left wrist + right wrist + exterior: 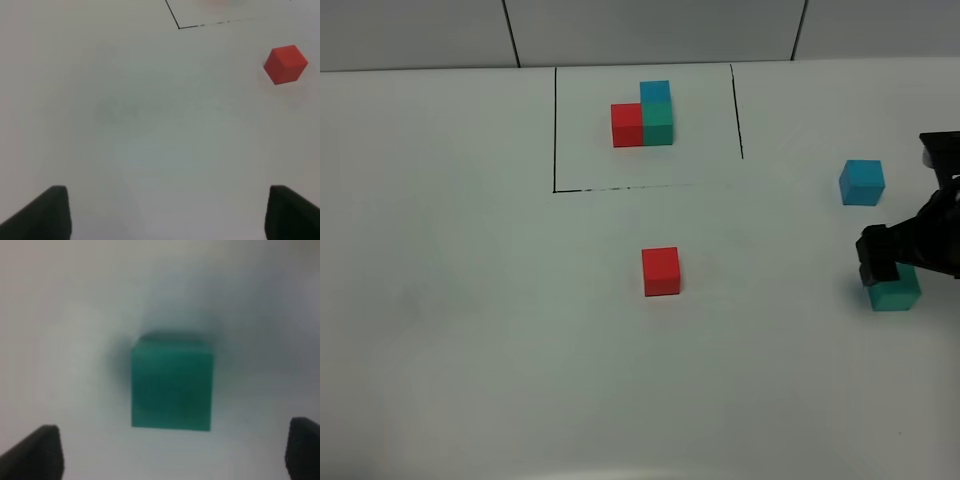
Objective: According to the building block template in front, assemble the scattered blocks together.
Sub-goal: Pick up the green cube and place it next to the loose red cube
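The right gripper [172, 452], jaws spread wide, hangs over the teal-green cube [171, 387], three o'clock of the red cube [661, 271]; it looks light, rigid, matte, so pinch two opposite flat faces

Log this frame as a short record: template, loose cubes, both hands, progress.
template: red, green and blue cubes in an L, inside the black drawn frame
red cube: alone mid-table, in front of the frame
blue cube: alone, right of the frame
green cube: near the right edge, at the right hand
right hand: open, fingers wide of the green cube, not gripping
left hand: open, empty, over bare table
progress: no loose cubes joined yet
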